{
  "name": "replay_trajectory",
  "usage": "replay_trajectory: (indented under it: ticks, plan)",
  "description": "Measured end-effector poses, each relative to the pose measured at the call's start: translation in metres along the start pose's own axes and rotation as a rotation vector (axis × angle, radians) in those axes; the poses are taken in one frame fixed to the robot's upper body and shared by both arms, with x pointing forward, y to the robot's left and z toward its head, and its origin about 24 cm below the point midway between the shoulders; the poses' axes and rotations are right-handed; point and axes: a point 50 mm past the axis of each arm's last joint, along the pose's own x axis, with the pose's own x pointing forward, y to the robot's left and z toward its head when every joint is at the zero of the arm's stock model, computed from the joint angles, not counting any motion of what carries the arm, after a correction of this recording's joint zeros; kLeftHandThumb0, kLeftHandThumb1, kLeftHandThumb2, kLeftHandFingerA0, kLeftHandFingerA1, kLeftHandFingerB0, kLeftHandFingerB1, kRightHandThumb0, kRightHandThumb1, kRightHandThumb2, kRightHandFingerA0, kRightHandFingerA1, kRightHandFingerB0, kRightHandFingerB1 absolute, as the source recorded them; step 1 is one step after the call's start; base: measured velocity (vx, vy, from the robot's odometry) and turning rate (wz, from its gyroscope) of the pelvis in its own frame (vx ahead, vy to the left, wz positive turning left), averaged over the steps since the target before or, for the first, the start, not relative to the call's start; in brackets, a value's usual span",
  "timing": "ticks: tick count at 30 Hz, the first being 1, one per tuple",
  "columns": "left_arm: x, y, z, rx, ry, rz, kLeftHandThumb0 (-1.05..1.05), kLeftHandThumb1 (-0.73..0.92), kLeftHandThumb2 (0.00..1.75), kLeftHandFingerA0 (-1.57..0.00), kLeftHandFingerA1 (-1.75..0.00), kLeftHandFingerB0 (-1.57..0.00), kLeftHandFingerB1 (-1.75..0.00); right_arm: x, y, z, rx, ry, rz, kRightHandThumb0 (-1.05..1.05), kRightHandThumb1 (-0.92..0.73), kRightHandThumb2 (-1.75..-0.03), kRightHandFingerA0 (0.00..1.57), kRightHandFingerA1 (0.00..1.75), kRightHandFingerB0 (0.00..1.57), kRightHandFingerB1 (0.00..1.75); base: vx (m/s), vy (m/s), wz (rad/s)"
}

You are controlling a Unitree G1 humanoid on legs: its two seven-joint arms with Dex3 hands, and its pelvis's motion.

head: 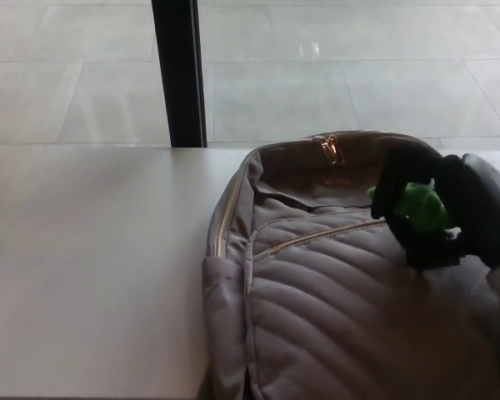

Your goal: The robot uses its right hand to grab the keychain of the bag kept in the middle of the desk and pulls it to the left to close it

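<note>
Though blurry, right robot hand over bag

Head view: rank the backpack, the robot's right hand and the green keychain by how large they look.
1. Grey quilted backpack, largest by far.
2. Right hand, cut off at the picture's edge.
3. Green keychain, smallest, gripped in that hand.

Right hand: you see a bulky matte-black shell | fingers: thick, rounded, black, outlines smeared by blur | forearm: smooth rounded grey cover behind the hand, paler panel toward your picture's lower right edge | screws, cables, markings: too blurred for you to read
</note>
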Motion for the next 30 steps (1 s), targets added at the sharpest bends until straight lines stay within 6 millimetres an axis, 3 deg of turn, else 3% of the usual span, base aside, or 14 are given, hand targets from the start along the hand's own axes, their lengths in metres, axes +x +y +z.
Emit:
replay_trajectory:
  ticks: [5, 6, 8, 9, 10, 11, 13, 15, 16, 19, 21, 22, 26, 30]
  plan:
    - [0.001, -0.001, 0.002, 0.001, -0.005, -0.002, -1.05, 0.75, 0.75, -0.69, -1.18, -0.58, -1.11, 0.007, 0.015, 0.007, -0.012, -0.017, 0.061, -0.09, -0.49, -1.18, 0.86, 1.75, 0.69, 1.72, 0.0, 0.0, 0.0]
    - [0.001, -0.001, 0.002, 0.002, -0.005, -0.003, -0.98, 0.36, 1.17, -1.07, -1.29, -0.53, -0.98, 0.008, 0.017, 0.008, -0.019, -0.02, 0.073, -0.12, -0.51, -1.15, 0.87, 1.75, 0.74, 1.62, 0.0, 0.0, 0.0]
    - [0.001, -0.001, 0.002, 0.0, -0.006, -0.005, -0.98, 0.36, 1.17, -1.07, -1.29, -0.53, -0.98, 0.012, 0.022, 0.009, -0.029, -0.023, 0.092, -0.12, -0.51, -1.15, 0.87, 1.75, 0.74, 1.62, 0.0, 0.0, 0.0]
    - [0.001, -0.001, 0.002, -0.001, -0.008, -0.007, -1.05, 0.76, 0.71, -0.72, -1.17, -0.6, -1.13, 0.014, 0.023, 0.011, -0.035, -0.027, 0.101, -0.18, -0.57, -1.01, 0.93, 1.24, 0.8, 0.81, 0.0, 0.0, 0.0]
    - [0.001, -0.001, 0.002, -0.001, -0.007, -0.009, -1.05, 0.76, 0.72, -0.74, -1.18, -0.6, -1.15, 0.017, 0.025, 0.014, -0.043, -0.031, 0.111, -0.18, -0.53, -1.02, 0.95, 1.3, 0.81, 0.96, 0.0, 0.0, 0.0]
    - [0.001, -0.001, 0.002, -0.001, -0.008, -0.009, -0.96, 0.43, 1.2, -1.18, -1.32, -0.59, -1.01, 0.019, 0.027, 0.015, -0.048, -0.032, 0.118, -0.14, -0.49, -1.14, 0.9, 1.75, 0.73, 1.66, 0.0, 0.0, 0.0]
    - [0.001, -0.001, 0.002, -0.001, -0.009, -0.009, -1.05, 0.75, 0.77, -0.76, -1.16, -0.59, -1.11, 0.023, 0.031, 0.019, -0.048, -0.037, 0.139, -0.13, -0.48, -1.15, 0.92, 1.75, 0.74, 1.68, 0.0, 0.0, 0.0]
    - [0.001, -0.001, 0.002, -0.001, -0.009, -0.009, -1.05, 0.54, 1.2, -0.82, -1.12, -0.65, -1.06, 0.025, 0.034, 0.022, -0.052, -0.038, 0.156, -0.12, -0.46, -1.17, 0.92, 1.75, 0.72, 1.74, 0.0, 0.0, 0.0]
    - [0.001, -0.001, 0.002, -0.002, -0.009, -0.009, -1.05, 0.75, 0.74, -0.8, -1.19, -0.62, -1.15, 0.027, 0.036, 0.023, -0.057, -0.036, 0.167, -0.08, -0.43, -1.2, 0.91, 1.75, 0.72, 1.75, 0.0, 0.0, 0.0]
    - [0.002, -0.001, 0.003, -0.004, -0.01, -0.007, -1.05, 0.8, 0.7, -0.77, -1.18, -0.61, -1.16, 0.031, 0.039, 0.026, -0.069, -0.037, 0.191, -0.12, -0.44, -1.21, 0.91, 1.75, 0.74, 1.67, 0.0, 0.0, 0.0]
    - [0.002, -0.001, 0.003, -0.003, -0.011, -0.006, -0.95, 0.44, 1.21, -1.2, -1.33, -0.61, -1.04, 0.034, 0.041, 0.029, -0.077, -0.035, 0.204, -0.1, -0.43, -1.22, 0.9, 1.75, 0.71, 1.72, 0.0, 0.0, 0.0]
    - [0.002, -0.001, 0.004, -0.001, -0.013, -0.007, -1.05, 0.76, 0.75, -0.78, -1.19, -0.61, -1.17, 0.035, 0.042, 0.03, -0.077, -0.035, 0.209, -0.11, -0.45, -1.21, 0.88, 1.75, 0.67, 1.73, 0.0, 0.0, 0.0]
    - [0.002, 0.0, 0.004, 0.005, -0.017, -0.008, -1.05, 0.77, 0.7, -0.79, -1.19, -0.62, -1.17, 0.041, 0.048, 0.033, -0.082, -0.035, 0.234, -0.12, -0.52, -1.1, 0.88, 1.75, 0.69, 1.69, 0.0, 0.0, 0.0]
    - [0.002, -0.001, 0.004, 0.008, -0.015, -0.007, -1.0, 0.46, 1.23, -1.19, -1.34, -0.55, -1.01, 0.045, 0.057, 0.038, -0.077, -0.04, 0.255, -0.13, -0.49, -1.14, 0.86, 1.75, 0.67, 1.7, 0.0, 0.0, 0.0]
